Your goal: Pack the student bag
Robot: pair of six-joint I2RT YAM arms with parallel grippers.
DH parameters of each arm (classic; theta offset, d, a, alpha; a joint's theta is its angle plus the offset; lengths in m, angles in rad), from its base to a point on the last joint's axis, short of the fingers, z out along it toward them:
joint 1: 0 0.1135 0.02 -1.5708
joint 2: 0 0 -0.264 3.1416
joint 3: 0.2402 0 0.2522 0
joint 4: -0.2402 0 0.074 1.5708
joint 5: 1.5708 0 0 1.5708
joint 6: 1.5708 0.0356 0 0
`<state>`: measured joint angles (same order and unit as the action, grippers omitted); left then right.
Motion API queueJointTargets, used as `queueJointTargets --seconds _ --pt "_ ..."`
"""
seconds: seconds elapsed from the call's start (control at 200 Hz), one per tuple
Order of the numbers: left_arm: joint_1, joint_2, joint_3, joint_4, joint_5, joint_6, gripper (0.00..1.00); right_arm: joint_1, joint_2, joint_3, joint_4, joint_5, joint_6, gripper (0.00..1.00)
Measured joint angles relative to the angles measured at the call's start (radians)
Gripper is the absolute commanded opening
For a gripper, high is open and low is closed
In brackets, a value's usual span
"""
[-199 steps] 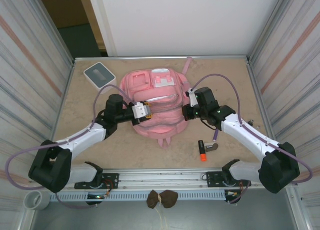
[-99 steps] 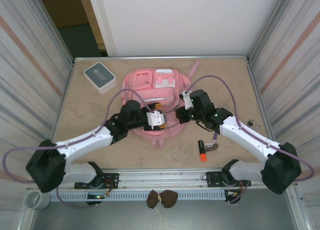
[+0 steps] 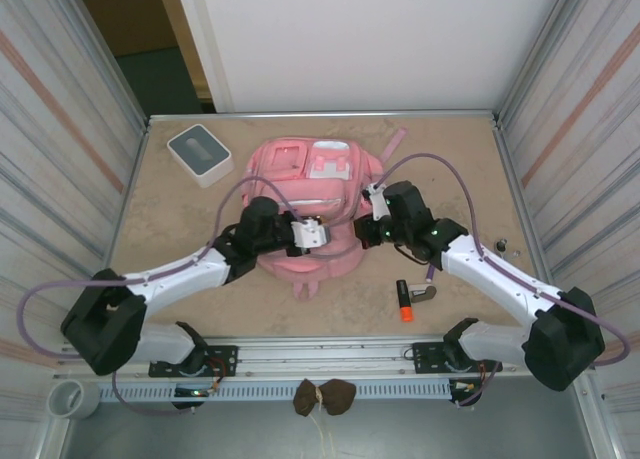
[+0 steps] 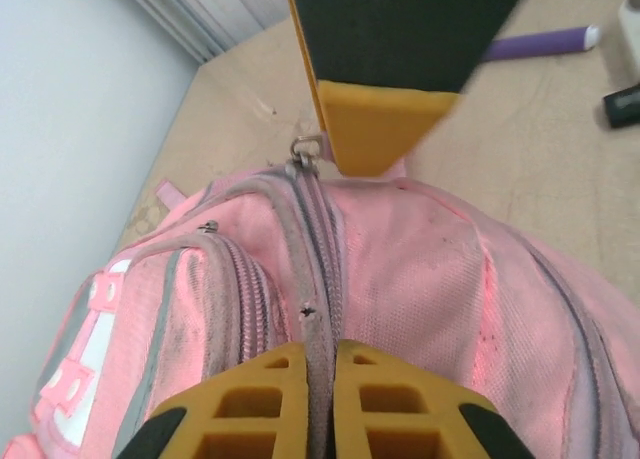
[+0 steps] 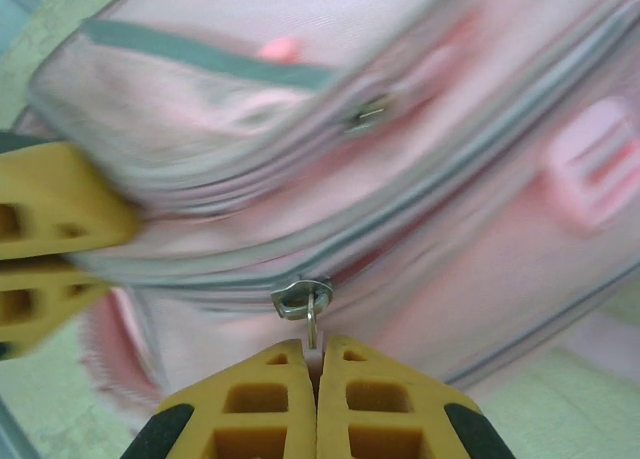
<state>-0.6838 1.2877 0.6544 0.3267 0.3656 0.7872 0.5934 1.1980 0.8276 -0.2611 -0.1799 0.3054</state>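
The pink student bag lies flat in the middle of the table, pockets up. My left gripper sits on its near half and is shut on the raised grey zip seam, which runs between the yellow pads. My right gripper is at the bag's right side, shut on the thin pull tab of a metal zip slider. In the left wrist view that slider lies at the far end of the seam, under the right gripper's yellow finger.
A grey-and-white square box stands at the back left. A black marker with an orange cap and a small grey piece lie near the front right. A brown lump sits below the front rail.
My left gripper moved right across the bag, opened wide, then shut on the zip seam. The right gripper kept its hold and barely shifted. The bag's near edge slid a little.
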Motion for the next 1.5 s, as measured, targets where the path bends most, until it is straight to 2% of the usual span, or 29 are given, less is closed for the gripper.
queueJointTargets --seconds 0.19,0.381,0.521,0.601,0.777,0.907,1.042,1.177,1.237,1.308,1.358,1.408,1.503 --pt "0.170 -0.109 -0.107 0.047 0.239 -0.076 0.07 -0.042 0.120 0.068 -0.001 0.007 0.001 0.00" --pt "0.249 -0.140 -0.164 0.098 0.343 -0.142 0.07 -0.092 0.278 0.166 -0.019 0.052 0.001 0.00" --pt "0.253 -0.142 -0.164 0.101 0.350 -0.159 0.07 -0.106 0.322 0.200 -0.042 0.024 -0.005 0.15" --pt "0.255 -0.142 -0.164 0.101 0.352 -0.164 0.07 -0.124 0.312 0.201 -0.056 0.016 -0.018 0.30" --pt "0.265 -0.142 -0.164 0.099 0.366 -0.165 0.07 -0.269 0.211 0.157 -0.074 -0.124 -0.003 0.57" --pt "0.265 -0.142 -0.164 0.097 0.368 -0.165 0.07 -0.383 0.222 0.156 -0.030 -0.245 0.082 0.65" --pt "0.265 -0.142 -0.164 0.094 0.370 -0.167 0.08 -0.432 0.372 0.243 -0.001 -0.267 0.190 0.67" --pt "0.265 -0.142 -0.164 0.093 0.370 -0.175 0.10 -0.467 0.556 0.336 0.046 -0.286 0.282 0.64" --pt "0.265 -0.141 -0.164 0.093 0.370 -0.178 0.12 -0.476 0.622 0.357 0.072 -0.318 0.314 0.52" --pt "0.265 -0.137 -0.164 0.093 0.370 -0.180 0.13 -0.472 0.683 0.362 0.107 -0.367 0.346 0.28" --pt "0.265 -0.130 -0.164 0.093 0.367 -0.183 0.14 -0.467 0.698 0.350 0.122 -0.381 0.352 0.16" --pt "0.265 -0.121 -0.164 0.093 0.366 -0.187 0.15 -0.468 0.691 0.322 0.138 -0.383 0.365 0.09" --pt "0.265 -0.100 -0.157 0.089 0.336 -0.213 0.33 -0.482 0.619 0.217 0.191 -0.367 0.360 0.07"
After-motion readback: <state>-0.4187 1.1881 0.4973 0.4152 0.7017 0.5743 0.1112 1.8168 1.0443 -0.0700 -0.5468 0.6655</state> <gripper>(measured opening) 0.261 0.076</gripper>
